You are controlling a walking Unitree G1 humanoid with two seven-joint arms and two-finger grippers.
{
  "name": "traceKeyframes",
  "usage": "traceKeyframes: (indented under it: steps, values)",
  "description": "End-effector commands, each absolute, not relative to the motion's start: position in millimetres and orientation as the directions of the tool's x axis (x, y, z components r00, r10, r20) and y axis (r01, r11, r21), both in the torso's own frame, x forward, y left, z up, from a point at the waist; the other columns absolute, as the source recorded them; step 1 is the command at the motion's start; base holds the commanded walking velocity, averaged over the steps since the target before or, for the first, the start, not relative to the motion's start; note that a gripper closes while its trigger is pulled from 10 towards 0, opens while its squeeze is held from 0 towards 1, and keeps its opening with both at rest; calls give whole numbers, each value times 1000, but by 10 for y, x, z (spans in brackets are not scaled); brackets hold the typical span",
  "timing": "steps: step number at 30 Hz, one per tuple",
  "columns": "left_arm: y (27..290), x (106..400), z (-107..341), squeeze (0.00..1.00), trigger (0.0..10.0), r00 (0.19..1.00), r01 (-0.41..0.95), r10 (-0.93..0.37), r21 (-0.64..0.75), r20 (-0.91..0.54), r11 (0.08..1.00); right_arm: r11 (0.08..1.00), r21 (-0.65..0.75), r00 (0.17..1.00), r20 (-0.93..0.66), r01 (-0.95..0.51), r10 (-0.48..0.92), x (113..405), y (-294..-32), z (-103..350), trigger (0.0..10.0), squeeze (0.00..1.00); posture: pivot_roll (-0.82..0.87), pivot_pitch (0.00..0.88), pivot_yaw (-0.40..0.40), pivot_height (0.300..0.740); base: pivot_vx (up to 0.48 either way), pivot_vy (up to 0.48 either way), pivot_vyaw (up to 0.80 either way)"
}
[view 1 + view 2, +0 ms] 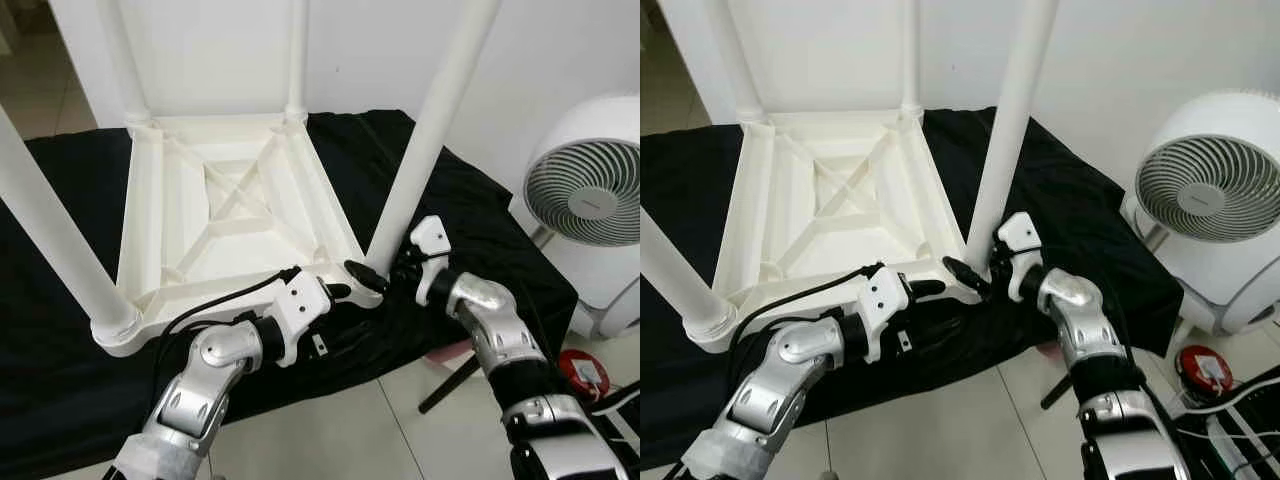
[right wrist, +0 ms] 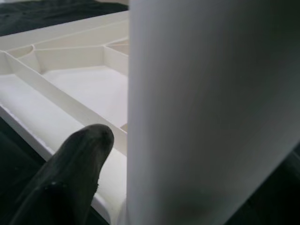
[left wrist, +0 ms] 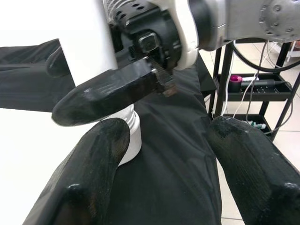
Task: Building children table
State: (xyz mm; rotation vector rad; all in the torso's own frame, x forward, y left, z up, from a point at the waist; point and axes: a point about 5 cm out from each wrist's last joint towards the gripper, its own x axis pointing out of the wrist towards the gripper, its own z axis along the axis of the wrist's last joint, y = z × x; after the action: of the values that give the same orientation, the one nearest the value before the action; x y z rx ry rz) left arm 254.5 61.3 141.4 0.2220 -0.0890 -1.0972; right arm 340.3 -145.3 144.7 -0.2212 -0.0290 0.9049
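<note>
A white plastic children's table (image 1: 230,200) lies upside down on a black cloth (image 1: 60,320), its legs pointing up. My right gripper (image 1: 385,268) is at the base of the near right leg (image 1: 425,150), open around it; one black finger (image 2: 70,178) stands clear of the leg (image 2: 211,108), the other is hidden behind it. My left gripper (image 1: 335,310) hovers just in front of the same corner, open, with only cloth between its fingers (image 3: 93,173). From the left wrist, the right gripper's finger (image 3: 108,93) is in front of the leg just above the socket.
A white round fan (image 1: 590,190) stands to the right of the cloth. On the tiled floor near it are a red object (image 1: 580,370), cables and a black stand leg (image 1: 450,385). A black wire rack (image 3: 253,89) stands nearby. A white wall is behind.
</note>
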Motion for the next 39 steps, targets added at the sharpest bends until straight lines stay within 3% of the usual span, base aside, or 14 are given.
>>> traceKeyframes:
  steps: [1,7,8,15,25,34,36,39]
  values:
    - [613,2573,1410,0,10000,495,850,-868,223,-27,478,572,-210,601,-110,-793,792,3425,-1444,1399,10000,0,-5,0,-61,740,0,0,0]
    - [621,2585,1424,0,10000,503,844,-864,226,-23,486,508,-209,542,-157,-835,826,3520,-1272,1392,10000,0,0,0,-61,740,0,0,0]
    - [620,2584,1425,0,10000,504,844,-864,225,-22,486,483,-203,516,-170,-852,839,3518,-1248,1379,0,0,3,0,-64,740,0,0,0]
    - [596,2625,1423,0,10000,507,841,-862,226,-10,492,433,-186,464,-178,-882,868,3524,-1261,1370,0,0,-1,0,-81,740,0,0,0]
    - [569,2787,1448,0,10000,515,832,-857,241,-1,500,468,-177,492,-127,-866,861,3512,-1330,1362,0,0,-48,0,-64,740,0,0,0]
    - [625,2803,1469,0,10000,508,835,-861,257,-17,487,621,-150,630,-13,-769,777,3467,-1407,1312,0,0,-42,0,-49,740,0,0,0]
    - [660,2843,1496,0,10000,535,815,-845,265,-6,515,713,-113,712,56,-692,700,3417,-1418,1278,0,0,-34,0,-54,740,0,0,0]
    - [680,2885,1529,0,10000,571,790,-821,262,15,554,758,-95,754,85,-645,652,3388,-1395,1264,0,0,-31,0,-58,740,0,0,0]
